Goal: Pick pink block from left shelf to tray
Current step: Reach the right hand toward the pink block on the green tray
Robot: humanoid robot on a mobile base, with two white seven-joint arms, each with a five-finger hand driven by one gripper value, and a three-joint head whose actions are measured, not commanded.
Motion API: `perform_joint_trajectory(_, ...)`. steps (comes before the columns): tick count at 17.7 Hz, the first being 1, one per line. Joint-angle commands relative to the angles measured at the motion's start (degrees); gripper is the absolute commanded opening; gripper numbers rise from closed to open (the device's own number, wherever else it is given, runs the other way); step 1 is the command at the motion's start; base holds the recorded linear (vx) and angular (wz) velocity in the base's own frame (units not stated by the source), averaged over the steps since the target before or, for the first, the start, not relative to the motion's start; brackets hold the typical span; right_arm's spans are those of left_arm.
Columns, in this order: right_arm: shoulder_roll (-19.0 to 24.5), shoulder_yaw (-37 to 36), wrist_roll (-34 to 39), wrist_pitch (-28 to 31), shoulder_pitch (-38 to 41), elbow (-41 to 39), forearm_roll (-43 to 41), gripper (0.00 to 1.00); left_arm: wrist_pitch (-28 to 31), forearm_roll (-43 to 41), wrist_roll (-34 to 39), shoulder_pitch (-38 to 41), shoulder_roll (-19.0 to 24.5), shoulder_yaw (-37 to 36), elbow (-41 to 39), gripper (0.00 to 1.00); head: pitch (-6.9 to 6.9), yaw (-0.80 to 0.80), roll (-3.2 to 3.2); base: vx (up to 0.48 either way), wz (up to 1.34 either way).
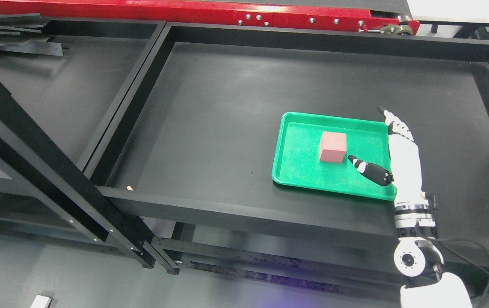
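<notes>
Nearest to you, at the lower right edge of the view, the right arm rises from its white forearm and silver wrist joint toward the green tray (300,171), which serves as your landmark here. You see one robot hand only, the right hand (402,156); it stands over the tray's right rim, released and grasping nothing, its white fingers (394,124) stretched out straight toward the far side and its dark-tipped thumb (366,169) angled out to the left across the tray floor. The thumb tip lies just beside the pink block (333,146), at the block's lower right corner; you cannot tell whether the two touch.

You count one pink block, a plain cube with no print on it, sitting upright on the tray floor near the tray's middle. You count one tray, and no label can be read on it.

The tray rests on the black bin (210,107), a wide walled surface, in its right half near the front wall. Left of the tray, past a divider, lies a second black bin (69,81). A small pale speck (129,187) sits by the front wall, well left of the tray. Beyond the tray, along the far edge, runs a red beam (184,13) studded with bolts; no writing shows on it.
</notes>
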Motion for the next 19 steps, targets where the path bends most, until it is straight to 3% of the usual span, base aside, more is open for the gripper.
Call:
perform_joint_trajectory(1, -1.00, -1.00, 4.91, 1.35, -1.40, 2.59, -0.59, 0.99, -0.03, 0.00, -0.01, 1.14, 1.00, 0.00, -1.00, 1.00, 0.00, 0.00, 0.00, 0.081, 0.00)
perform_joint_trajectory(12, -1.00, -0.30, 9.75, 2.15, -3.95, 4.26, -0.50, 0.99, -0.03, 0.00, -0.01, 1.14, 1.00, 0.00, -1.00, 1.00, 0.00, 0.00, 0.00, 0.069, 0.00)
perform_joint_trajectory(16, -1.00, 0.93, 20.54, 2.58, -3.95, 5.76, -0.41, 0.99, -0.03, 0.00, -0.01, 1.14, 1.00, 0.00, -1.00, 1.00, 0.00, 0.00, 0.00, 0.056, 0.01)
perform_joint_trajectory(19, -1.00, 1.29, 22.24, 3.91, -3.95, 5.85, -0.41, 0.99, -0.03, 0.00, -0.01, 1.14, 1.00, 0.00, -1.00, 1.00, 0.00, 0.00, 0.00, 0.036, 0.00)
